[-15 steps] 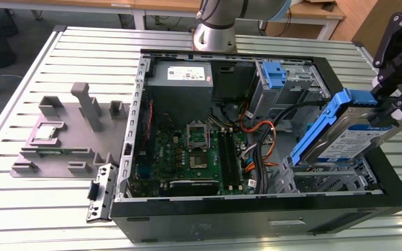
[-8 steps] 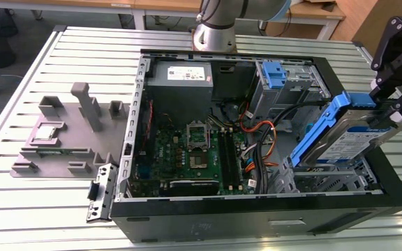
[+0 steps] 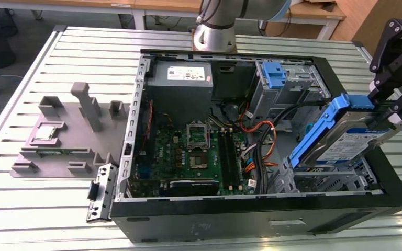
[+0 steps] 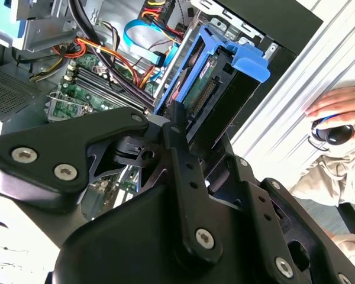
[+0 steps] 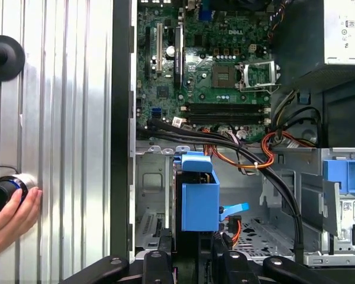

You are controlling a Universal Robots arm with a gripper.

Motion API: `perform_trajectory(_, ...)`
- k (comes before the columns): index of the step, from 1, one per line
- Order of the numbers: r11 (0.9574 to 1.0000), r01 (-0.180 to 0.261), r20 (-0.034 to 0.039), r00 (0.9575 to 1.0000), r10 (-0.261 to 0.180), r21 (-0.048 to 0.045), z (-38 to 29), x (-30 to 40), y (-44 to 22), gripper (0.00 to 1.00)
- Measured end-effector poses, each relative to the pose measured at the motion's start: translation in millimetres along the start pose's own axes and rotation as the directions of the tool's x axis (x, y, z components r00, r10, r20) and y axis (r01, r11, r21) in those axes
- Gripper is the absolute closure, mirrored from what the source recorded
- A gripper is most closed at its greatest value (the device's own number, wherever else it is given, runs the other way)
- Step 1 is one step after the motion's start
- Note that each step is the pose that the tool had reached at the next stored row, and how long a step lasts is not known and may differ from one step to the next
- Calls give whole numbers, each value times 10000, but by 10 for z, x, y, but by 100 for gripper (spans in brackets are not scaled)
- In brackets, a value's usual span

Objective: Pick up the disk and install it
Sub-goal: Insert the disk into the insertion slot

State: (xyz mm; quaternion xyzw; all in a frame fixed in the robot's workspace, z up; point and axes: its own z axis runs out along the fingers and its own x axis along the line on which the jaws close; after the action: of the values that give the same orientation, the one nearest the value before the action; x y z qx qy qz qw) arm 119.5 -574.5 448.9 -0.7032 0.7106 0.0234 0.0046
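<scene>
The disk [image 3: 341, 137] is a silver drive with a white-and-blue label in a blue plastic carrier. It hangs tilted over the metal drive bay [image 3: 326, 180] at the exterior view's right end of the open computer case [image 3: 257, 214]. My gripper [image 3: 388, 112] is shut on its upper end. In the second wrist view the disk [image 4: 216, 77] juts out between the black fingers [image 4: 176, 139], its connector edge showing. In the first wrist view the blue carrier [image 5: 198, 198] sits over the bay, just beyond my gripper [image 5: 192, 254].
Orange and black cables [image 3: 260, 130] run beside the bay. An upright blue latch [image 3: 274, 73] stands at the case's back. A grey fixture [image 3: 68, 141] with a small silver chip [image 3: 45, 132] lies on the exterior view's left. A person's hand [image 5: 9, 219] rests on the slatted table.
</scene>
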Motion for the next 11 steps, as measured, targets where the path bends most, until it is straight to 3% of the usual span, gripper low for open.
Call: perform_trajectory(11,10000,1,0,10000,-1,1,16,3,-1,65)
